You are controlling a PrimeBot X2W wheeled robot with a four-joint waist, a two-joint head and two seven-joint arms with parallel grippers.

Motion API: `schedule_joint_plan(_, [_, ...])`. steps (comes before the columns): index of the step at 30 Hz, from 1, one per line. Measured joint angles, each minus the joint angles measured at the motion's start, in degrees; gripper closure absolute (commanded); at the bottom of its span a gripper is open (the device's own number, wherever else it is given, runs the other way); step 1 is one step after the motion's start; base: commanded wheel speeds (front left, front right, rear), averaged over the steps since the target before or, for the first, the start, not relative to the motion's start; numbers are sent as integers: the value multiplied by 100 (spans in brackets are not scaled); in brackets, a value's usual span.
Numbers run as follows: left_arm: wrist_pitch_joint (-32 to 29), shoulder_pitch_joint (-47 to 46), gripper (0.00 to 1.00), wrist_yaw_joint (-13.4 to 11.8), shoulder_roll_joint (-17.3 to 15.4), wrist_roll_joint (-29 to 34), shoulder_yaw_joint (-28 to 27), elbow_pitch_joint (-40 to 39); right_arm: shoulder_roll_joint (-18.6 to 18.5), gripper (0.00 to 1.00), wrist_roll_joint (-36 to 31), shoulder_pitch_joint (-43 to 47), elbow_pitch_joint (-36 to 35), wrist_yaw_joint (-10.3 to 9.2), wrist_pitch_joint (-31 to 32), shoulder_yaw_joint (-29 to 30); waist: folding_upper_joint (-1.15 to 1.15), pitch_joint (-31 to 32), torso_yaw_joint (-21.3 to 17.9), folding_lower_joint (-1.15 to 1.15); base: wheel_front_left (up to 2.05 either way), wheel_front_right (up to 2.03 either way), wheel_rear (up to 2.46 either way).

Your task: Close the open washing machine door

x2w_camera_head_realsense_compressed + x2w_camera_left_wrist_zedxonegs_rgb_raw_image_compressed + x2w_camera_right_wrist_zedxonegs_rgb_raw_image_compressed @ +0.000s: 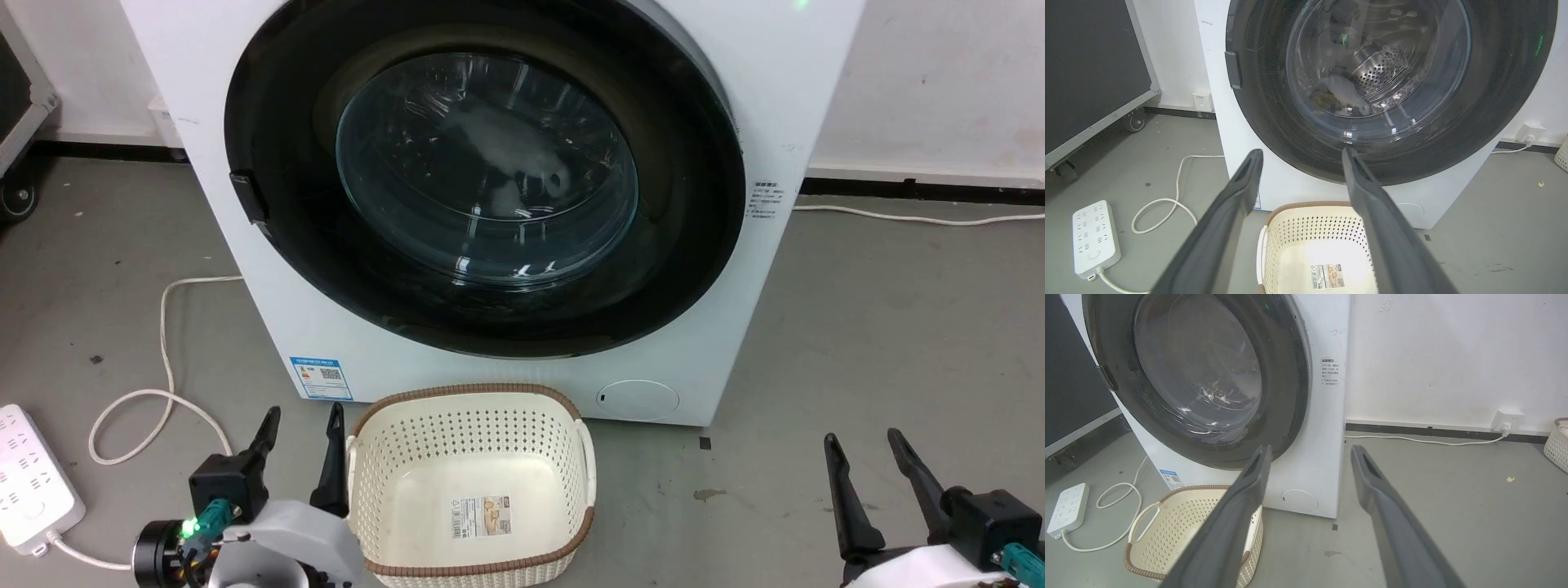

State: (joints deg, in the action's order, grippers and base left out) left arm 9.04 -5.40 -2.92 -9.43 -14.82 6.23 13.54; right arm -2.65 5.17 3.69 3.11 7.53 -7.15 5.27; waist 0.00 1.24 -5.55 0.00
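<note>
The washing machine door (694,245) has a wide glossy black rim and a bulging clear glass window (490,163). It lies flat against the white machine front (784,98), with a dark latch tab (249,196) on its left edge. In the left wrist view, the door (1494,102) shows the steel drum through its glass. My left gripper (302,416) hangs open low at the left, beside the basket and well short of the door. My right gripper (863,441) is open over the floor at the lower right. Both wrist views show spread fingers with nothing between them: left gripper (1301,153), right gripper (1311,449).
An empty cream perforated basket (473,390) stands on the floor right before the machine. A white power strip (28,482) and its looping cable (163,327) lie at the left. A black wheeled case (1094,81) stands far left. A wall socket (1506,418) and cord are at the right.
</note>
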Motion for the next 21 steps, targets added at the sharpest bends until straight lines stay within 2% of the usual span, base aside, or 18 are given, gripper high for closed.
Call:
schedule_joint_plan(8, [0,-43,0,-2,-7,-51,15,29,0,0,-1,0,-16,0,0,1,0,-2,16,0,0,0,0])
schedule_joint_plan(9, [7,-44,100,-5,-7,-54,18,31,0,100,0,0,-19,0,0,4,0,-1,18,0,0,0,0])
schedule_joint_plan(21, [-43,-42,100,5,12,4,-4,-18,1,100,-11,-10,-11,0,43,-15,0,-9,53,1,0,0,0])
